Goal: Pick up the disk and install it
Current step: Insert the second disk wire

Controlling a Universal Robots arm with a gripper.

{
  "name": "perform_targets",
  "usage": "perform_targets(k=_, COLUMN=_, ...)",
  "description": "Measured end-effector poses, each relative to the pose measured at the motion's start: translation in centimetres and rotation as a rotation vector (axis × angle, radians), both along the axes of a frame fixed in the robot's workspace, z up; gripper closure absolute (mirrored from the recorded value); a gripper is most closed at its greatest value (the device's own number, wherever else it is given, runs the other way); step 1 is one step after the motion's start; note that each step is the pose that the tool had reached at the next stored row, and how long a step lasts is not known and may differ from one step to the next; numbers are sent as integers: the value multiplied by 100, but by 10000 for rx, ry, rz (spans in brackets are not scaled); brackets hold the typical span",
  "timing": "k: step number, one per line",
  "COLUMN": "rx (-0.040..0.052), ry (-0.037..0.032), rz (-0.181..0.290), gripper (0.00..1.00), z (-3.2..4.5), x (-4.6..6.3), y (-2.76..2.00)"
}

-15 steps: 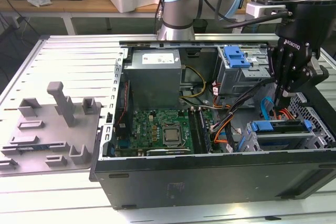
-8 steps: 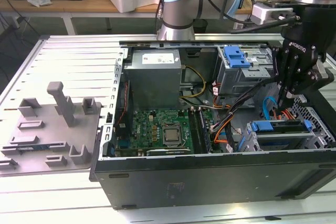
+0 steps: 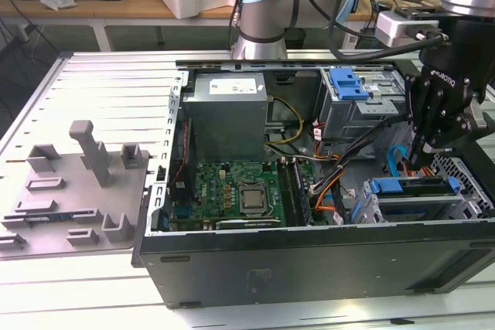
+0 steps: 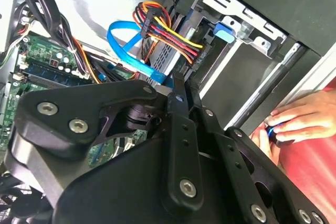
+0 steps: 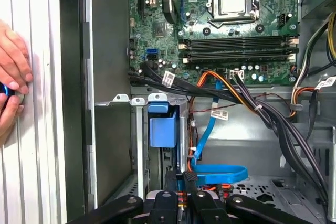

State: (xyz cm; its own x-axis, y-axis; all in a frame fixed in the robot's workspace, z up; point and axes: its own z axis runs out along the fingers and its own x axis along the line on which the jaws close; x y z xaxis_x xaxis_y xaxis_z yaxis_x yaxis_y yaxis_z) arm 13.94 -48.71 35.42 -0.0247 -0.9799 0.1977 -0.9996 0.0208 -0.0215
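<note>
Disk (image 3: 414, 186) with its blue bracket sits in the metal cage (image 3: 456, 208) inside the computer case (image 3: 309, 268). Gripper (image 3: 428, 144) hangs just above it, fingers nearly closed, holding something thin. Installing looks nearly finished; the next move needs a gentle push.

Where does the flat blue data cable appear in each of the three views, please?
Exterior view: the blue cable curves inside the open case, toward the exterior view's right of the motherboard.
Second wrist view: the cable loops beside the bundle of orange, yellow and red wires.
First wrist view: it lies in a flat loop, across the black cables from the board.
Shared landmark: the green motherboard.
</note>
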Motion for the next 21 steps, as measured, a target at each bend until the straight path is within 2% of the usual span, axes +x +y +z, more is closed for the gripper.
perform_targets(k=2, rx=34, ry=66, rz=-61, gripper=84, z=-7, x=13, y=-8)
perform_targets(k=4, rx=113, ry=81, rz=-80, gripper=84, z=-10, x=19, y=-13)
perform_targets(k=9, rx=589, ry=91, rz=-119, gripper=84, z=-10, x=28, y=-37)
perform_targets(k=13, rx=791, ry=104, rz=-135, gripper=84, z=-11, x=36, y=-69)
perform_targets(k=17, rx=992, ry=152, rz=-167, gripper=84, z=-10, x=47, y=-141)
perform_targets(k=21, rx=1167, ry=183, rz=-190, gripper=84, z=-11, x=61, y=-192)
